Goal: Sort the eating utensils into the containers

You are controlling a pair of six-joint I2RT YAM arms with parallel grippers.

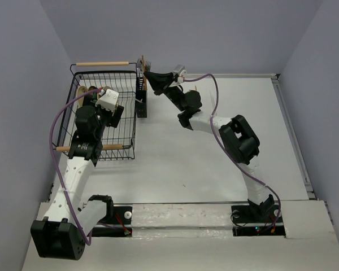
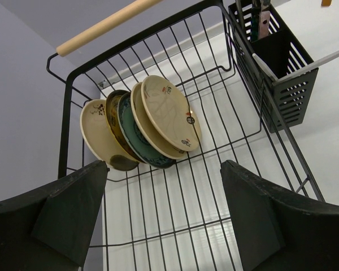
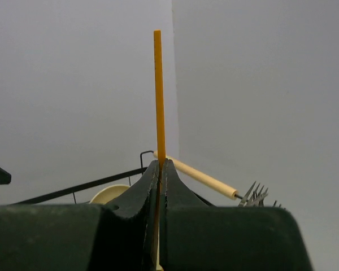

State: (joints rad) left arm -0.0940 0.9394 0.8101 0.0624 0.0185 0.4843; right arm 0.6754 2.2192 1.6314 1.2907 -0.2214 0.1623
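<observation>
Chopstick [image 3: 158,101] handling is the matter now: one thin orange-brown stick is pinched between the closed fingers of the right claw [image 3: 160,169], with about half of its length standing above the fingertips and half below. In the overhead view that claw hangs over the far caddy [image 1: 141,84], which sits against the right side of the wire dish rack [image 1: 104,71]; fork tines [image 3: 253,195] show close by. I judge the stick to be light, stiff and smooth, so it may pivot or slip in so narrow a pinch. The hold near its middle should help steady it. It should go end-first through the caddy's open top, since a slanted stick could catch on the rim or the forks. The left claw [image 2: 164,186] is spread wide and empty above the rack floor, near the standing plates [image 2: 141,121].
</observation>
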